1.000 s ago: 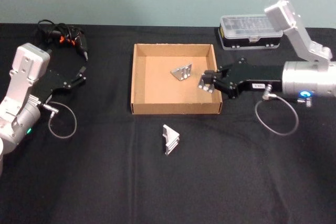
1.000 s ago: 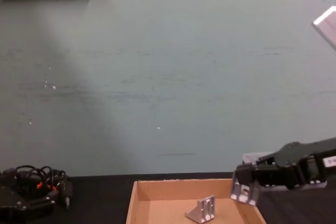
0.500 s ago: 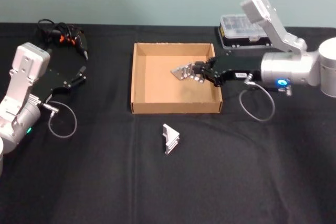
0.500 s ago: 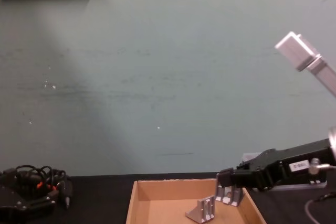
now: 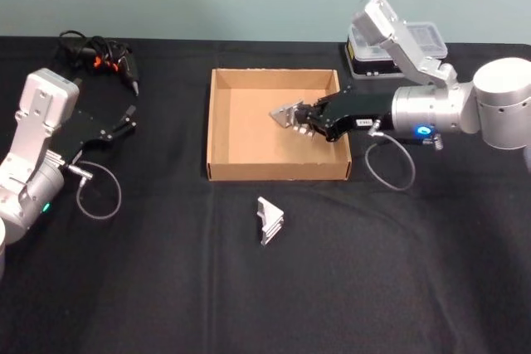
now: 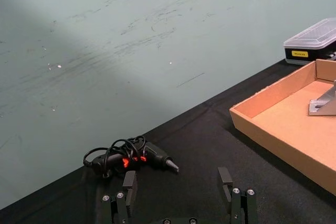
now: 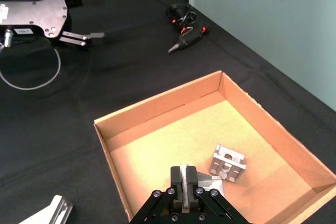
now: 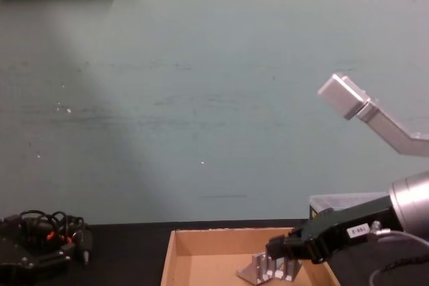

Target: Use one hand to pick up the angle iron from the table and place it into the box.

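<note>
1. Box [image 5: 217,122]: wide, shallow tan cardboard tray with low walls, open top, flat on the table [image 5: 166,288], which is matte black.
2. Held angle iron [image 7: 211,186]: silver bracket clamped in the right gripper [image 5: 305,118], low over the box floor, right half.
3. Loose angle iron [image 5: 284,113]: silver, holed, resting on the box floor just beside the held one.
4. Third angle iron [image 5: 270,220]: silver, on the table, near the box's front wall, outside it.

The right hand [image 5: 305,120] has moved its angle iron [image 7: 213,184] leftward over the box [image 5: 278,170].
</note>
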Action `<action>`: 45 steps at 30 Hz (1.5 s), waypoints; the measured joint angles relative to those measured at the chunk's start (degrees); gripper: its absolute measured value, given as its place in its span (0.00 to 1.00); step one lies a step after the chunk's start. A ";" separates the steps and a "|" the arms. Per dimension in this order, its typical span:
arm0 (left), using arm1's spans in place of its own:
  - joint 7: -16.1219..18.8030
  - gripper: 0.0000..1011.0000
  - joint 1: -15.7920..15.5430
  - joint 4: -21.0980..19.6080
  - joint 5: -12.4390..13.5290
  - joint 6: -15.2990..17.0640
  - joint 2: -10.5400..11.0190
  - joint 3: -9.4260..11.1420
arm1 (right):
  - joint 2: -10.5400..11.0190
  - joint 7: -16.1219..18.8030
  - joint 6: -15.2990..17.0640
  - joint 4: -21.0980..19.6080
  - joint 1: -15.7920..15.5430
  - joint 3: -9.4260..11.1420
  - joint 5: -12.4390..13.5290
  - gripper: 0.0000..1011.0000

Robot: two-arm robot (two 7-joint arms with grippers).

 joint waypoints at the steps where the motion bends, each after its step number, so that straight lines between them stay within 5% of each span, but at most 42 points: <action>1: 0.00 0.99 0.00 0.00 0.00 0.00 0.00 0.00 | -0.20 0.04 -0.02 0.37 0.05 0.00 -0.14 0.06; 20: 0.00 0.99 0.00 0.00 0.00 0.00 0.00 0.00 | -5.05 1.71 -1.10 10.23 1.62 1.12 -2.45 0.06; 38: 0.00 0.99 0.00 0.00 0.00 0.00 0.00 0.00 | -5.33 1.70 -1.09 10.45 1.64 1.37 -2.79 0.06; 45: 0.00 0.99 0.00 0.00 0.00 0.00 0.00 0.00 | -5.28 1.68 -1.07 10.36 1.60 1.33 -2.74 0.25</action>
